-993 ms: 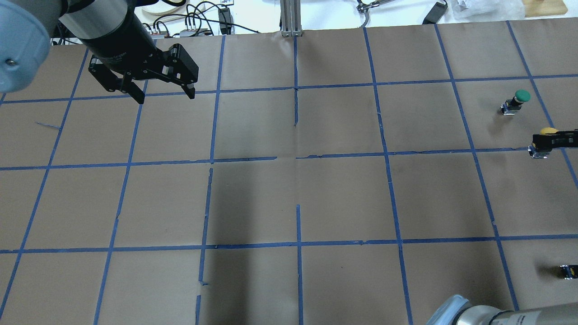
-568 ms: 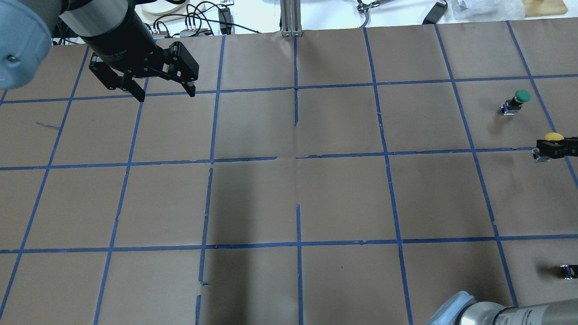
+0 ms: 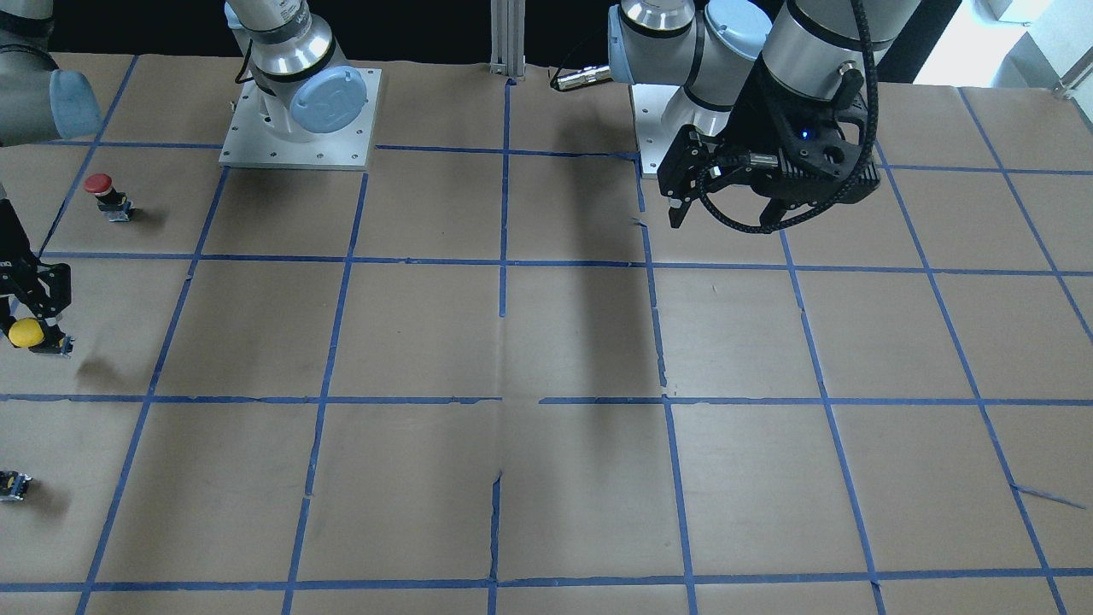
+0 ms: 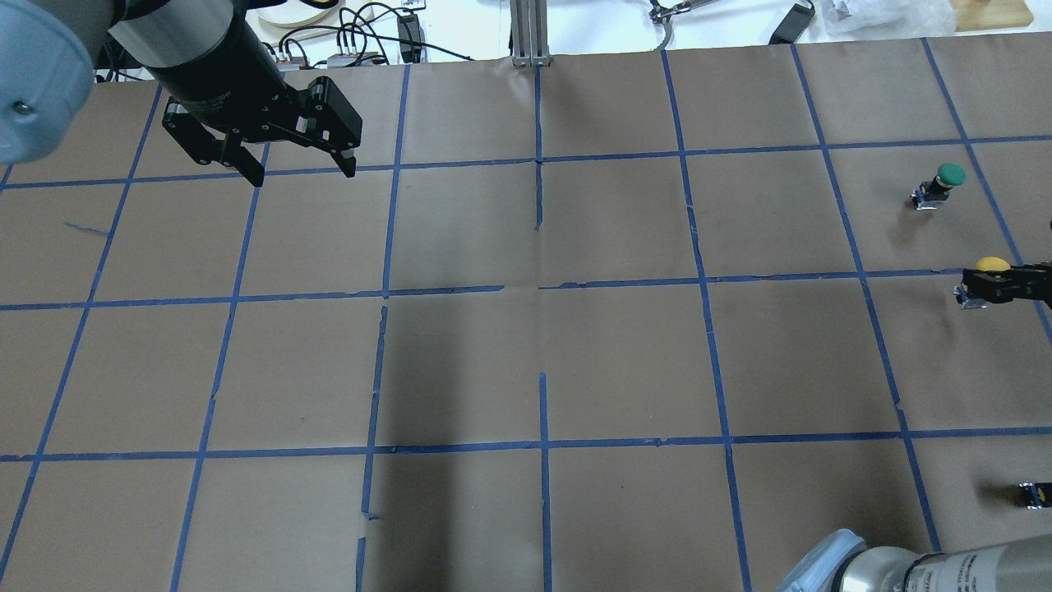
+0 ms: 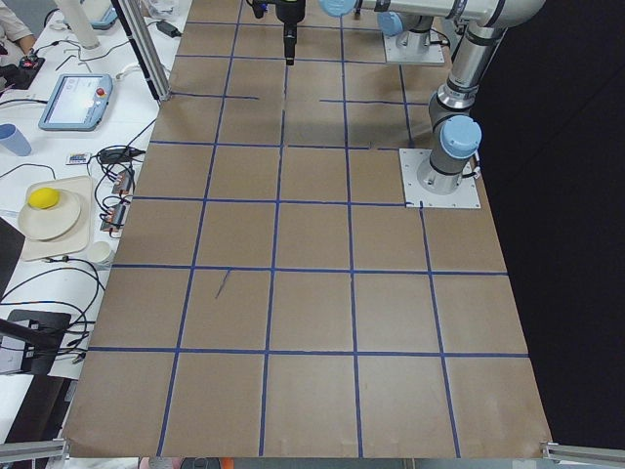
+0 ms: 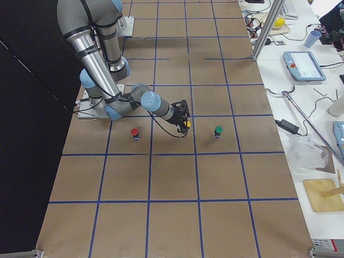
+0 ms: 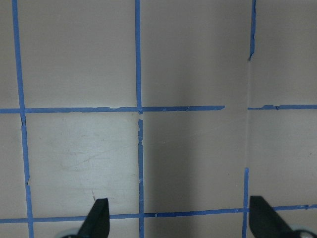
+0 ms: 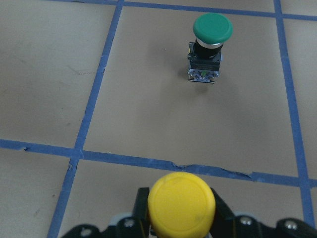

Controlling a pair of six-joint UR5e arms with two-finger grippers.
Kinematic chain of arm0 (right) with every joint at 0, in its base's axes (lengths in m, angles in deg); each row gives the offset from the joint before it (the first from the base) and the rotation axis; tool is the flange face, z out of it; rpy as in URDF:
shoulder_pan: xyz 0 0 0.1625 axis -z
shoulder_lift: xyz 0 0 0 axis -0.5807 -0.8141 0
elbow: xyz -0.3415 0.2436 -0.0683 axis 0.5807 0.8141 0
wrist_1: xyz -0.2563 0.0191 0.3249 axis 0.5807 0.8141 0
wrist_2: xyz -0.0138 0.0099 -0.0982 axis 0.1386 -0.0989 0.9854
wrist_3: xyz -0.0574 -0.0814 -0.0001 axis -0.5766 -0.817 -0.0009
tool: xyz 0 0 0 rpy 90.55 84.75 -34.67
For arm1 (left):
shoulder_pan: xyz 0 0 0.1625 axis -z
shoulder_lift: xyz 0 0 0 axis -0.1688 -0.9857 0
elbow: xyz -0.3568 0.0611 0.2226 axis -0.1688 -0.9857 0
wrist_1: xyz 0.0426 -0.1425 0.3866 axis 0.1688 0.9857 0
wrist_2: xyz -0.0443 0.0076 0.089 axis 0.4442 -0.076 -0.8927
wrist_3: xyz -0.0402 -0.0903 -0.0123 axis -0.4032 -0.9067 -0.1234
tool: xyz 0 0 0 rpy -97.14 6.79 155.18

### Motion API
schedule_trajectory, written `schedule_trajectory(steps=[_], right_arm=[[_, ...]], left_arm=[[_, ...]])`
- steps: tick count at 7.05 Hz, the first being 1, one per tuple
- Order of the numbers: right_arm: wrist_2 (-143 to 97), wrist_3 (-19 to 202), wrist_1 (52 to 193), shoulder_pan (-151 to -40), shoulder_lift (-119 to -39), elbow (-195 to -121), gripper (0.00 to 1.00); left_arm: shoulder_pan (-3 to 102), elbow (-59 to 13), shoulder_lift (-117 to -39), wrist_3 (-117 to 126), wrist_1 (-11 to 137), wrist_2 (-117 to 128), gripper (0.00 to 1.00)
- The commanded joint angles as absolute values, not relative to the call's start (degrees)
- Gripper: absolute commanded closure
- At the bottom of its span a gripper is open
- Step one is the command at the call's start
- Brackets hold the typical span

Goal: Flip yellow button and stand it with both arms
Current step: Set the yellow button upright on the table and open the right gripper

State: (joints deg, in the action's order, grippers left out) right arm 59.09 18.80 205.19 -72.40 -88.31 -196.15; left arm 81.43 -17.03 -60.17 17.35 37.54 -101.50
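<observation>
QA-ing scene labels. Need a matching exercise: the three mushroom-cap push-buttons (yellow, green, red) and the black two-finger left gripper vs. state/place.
1. yellow-capped black-based push-button
2. green-capped push-button
3. red-capped push-button
4. black two-finger left gripper

A. open, empty
B. upright, robot's side of the yellow one
C. clamped in the right gripper
D. upright, operators' side of the yellow one

Pairs: 1-C, 2-D, 3-B, 4-A

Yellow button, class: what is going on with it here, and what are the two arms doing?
The right gripper is shut on the yellow button near the table's right edge. The left gripper hangs open and empty over the far left. A green button stands upright nearby, untouched.
</observation>
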Motion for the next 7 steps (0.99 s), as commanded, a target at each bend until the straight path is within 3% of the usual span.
schedule_trajectory(steps=[1, 7], right_arm=[[59.0, 18.7, 205.3, -72.2, -87.8, -197.3, 0.98], [59.1, 18.3, 205.7, -70.6, -87.7, -198.3, 0.97]], left_arm=[[81.4, -17.1, -60.2, 17.4, 37.5, -101.6, 0.00], [81.4, -17.7, -59.7, 17.4, 37.5, -101.6, 0.00]])
